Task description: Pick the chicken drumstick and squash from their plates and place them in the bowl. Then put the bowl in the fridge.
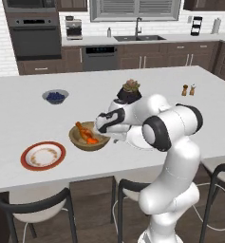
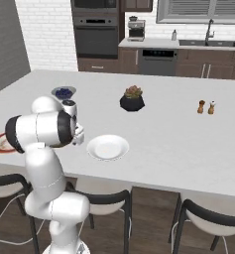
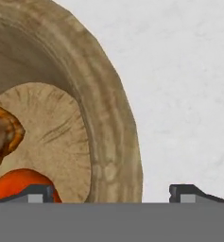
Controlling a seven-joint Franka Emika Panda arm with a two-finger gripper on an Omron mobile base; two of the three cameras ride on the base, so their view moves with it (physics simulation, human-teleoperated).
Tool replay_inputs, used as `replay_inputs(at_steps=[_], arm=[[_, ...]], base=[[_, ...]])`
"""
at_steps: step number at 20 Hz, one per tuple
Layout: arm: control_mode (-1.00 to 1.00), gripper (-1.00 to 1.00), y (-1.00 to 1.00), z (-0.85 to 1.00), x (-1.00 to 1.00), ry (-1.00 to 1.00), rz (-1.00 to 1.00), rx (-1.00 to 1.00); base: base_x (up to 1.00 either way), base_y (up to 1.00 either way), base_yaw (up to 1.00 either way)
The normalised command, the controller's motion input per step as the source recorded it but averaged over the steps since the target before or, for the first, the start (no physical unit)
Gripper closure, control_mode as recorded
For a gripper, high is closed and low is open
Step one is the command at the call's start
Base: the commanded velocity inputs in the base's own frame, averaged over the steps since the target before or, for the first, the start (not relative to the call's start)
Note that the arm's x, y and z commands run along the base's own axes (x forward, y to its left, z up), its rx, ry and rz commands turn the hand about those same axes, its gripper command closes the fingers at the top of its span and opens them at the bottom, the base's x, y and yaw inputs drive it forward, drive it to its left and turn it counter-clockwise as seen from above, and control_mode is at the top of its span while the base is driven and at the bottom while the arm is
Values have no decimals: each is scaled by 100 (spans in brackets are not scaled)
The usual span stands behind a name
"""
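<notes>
since the chicken drumstick [image 1: 80,129] and squash [image 1: 91,140] are lying in the bowl [image 3: 111,123], i am straddling its rim, jaws apart, aiming to pinch squarely before lifting.

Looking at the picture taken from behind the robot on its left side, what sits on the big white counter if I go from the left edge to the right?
Red-rimmed plate → small bowl of blue berries → wooden bowl holding the drumstick and squash → potted plant → two little shakers.
</notes>
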Motion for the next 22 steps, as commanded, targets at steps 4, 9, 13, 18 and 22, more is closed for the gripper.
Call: replay_inputs(at_steps=[4, 9, 13, 18, 22], arm=[[-100, 100, 26, -21, 39, 1, -17, 0], [-100, 100, -1, 50, -26, -2, -7, 4], [-100, 100, -20, 100, -98, -19, -14, 18], [-100, 100, -36, 100, -100, -22, -19, 24], [-100, 100, -53, 100, -100, -8, -22, 20]], base=[[0, 0, 0], [0, 0, 0], [0, 0, 0], [0, 0, 0], [0, 0, 0]])
